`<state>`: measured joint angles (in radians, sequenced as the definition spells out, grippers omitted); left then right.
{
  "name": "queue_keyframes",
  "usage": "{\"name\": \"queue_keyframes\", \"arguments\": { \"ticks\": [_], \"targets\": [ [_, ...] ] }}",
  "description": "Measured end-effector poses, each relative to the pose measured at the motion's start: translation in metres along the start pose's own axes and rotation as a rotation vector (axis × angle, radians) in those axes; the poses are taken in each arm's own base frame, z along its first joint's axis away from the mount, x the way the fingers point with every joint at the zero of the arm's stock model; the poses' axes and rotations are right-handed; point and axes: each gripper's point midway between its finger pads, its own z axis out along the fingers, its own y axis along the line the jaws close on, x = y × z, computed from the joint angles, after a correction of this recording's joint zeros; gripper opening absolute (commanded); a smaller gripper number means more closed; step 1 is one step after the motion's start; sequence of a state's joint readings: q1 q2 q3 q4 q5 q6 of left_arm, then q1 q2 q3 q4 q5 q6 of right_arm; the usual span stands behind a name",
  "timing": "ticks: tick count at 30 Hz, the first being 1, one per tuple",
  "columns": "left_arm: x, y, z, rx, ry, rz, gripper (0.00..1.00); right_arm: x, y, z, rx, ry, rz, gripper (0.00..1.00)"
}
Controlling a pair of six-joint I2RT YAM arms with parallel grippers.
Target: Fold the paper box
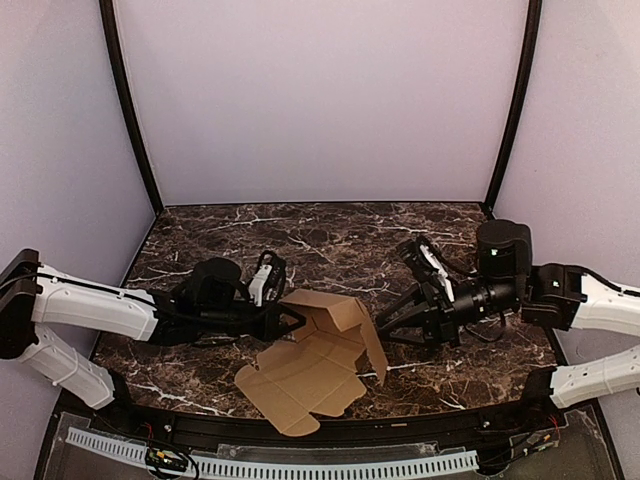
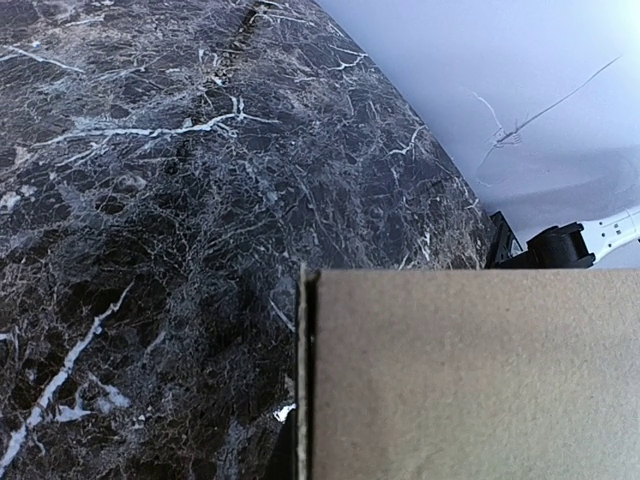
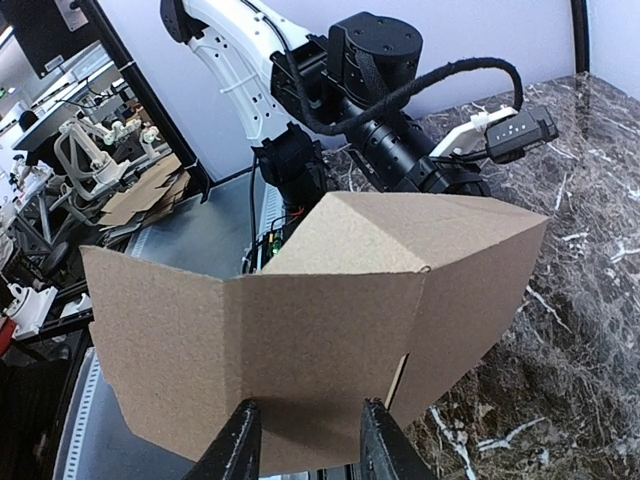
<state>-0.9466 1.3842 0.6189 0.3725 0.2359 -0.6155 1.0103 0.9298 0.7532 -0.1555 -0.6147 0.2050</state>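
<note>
The paper box point(image 1: 310, 375) is a tan cardboard sheet, partly raised, lying at the near middle of the marble table point(image 1: 330, 240). Its near flaps lie flat and its far panels stand up. My left gripper point(image 1: 296, 319) reaches the upright left panel and is shut on its edge. In the left wrist view the paper box point(image 2: 470, 380) covers the fingers. My right gripper point(image 1: 382, 333) is partly open at the right flap. In the right wrist view the paper box point(image 3: 300, 330) stands right in front of that gripper point(image 3: 312, 440), and its black fingertips point(image 3: 240, 445) are spread against the panel.
The left arm point(image 3: 380, 60) shows behind the box in the right wrist view. A white perforated strip point(image 1: 300, 465) runs along the table's near edge. Lilac walls and black corner posts point(image 1: 130, 110) close in the back and sides. The far half of the table holds nothing.
</note>
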Motion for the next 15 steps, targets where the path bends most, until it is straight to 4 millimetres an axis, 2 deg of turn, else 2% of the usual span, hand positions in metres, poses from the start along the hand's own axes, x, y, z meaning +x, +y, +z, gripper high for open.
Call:
{"name": "queue_keyframes", "arguments": {
  "ticks": [4,11,15],
  "targets": [
    [0.001,0.004,0.002,-0.016,0.0,-0.02,0.01,0.005,-0.011,0.005,0.055,0.017,0.007,0.32],
    [-0.002,0.006,0.002,-0.032,-0.015,-0.037,0.01,-0.002,-0.019,0.001,0.123,-0.007,-0.003,0.32],
    [-0.004,0.008,0.002,-0.045,-0.02,-0.053,0.01,-0.004,-0.022,0.006,0.148,0.001,-0.005,0.33]
  ]
}}
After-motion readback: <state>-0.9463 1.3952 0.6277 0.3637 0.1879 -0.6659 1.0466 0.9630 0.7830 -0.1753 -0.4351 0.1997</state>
